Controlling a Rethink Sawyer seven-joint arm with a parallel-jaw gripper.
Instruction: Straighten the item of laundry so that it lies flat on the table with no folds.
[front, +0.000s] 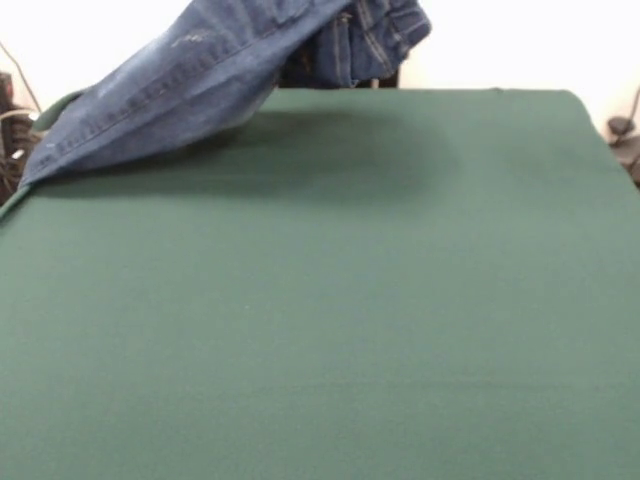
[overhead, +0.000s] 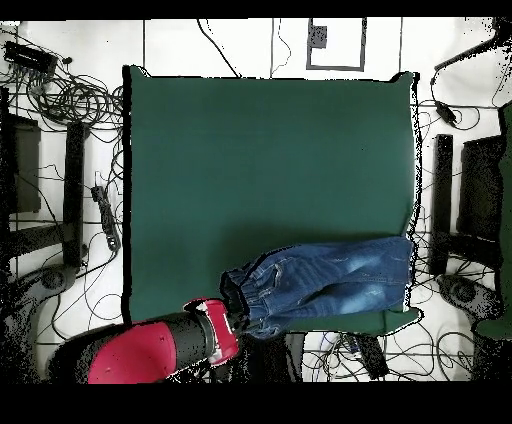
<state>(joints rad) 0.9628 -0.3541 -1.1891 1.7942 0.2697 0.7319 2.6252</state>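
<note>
The jeans (front: 190, 75) hang lifted by their gathered waistband right at my pincer (overhead: 232, 312), the legs slanting away from it down to the green tabletop (front: 330, 300), where the hems rest at its edge. Denim hides my pincer's tips, so I cannot tell how they stand. My red arm (overhead: 150, 350) reaches in behind the pincer.

jeans (front: 190, 80): faded blue denim, pale stitching | table (front: 330, 320): matt green felt-like top
</note>
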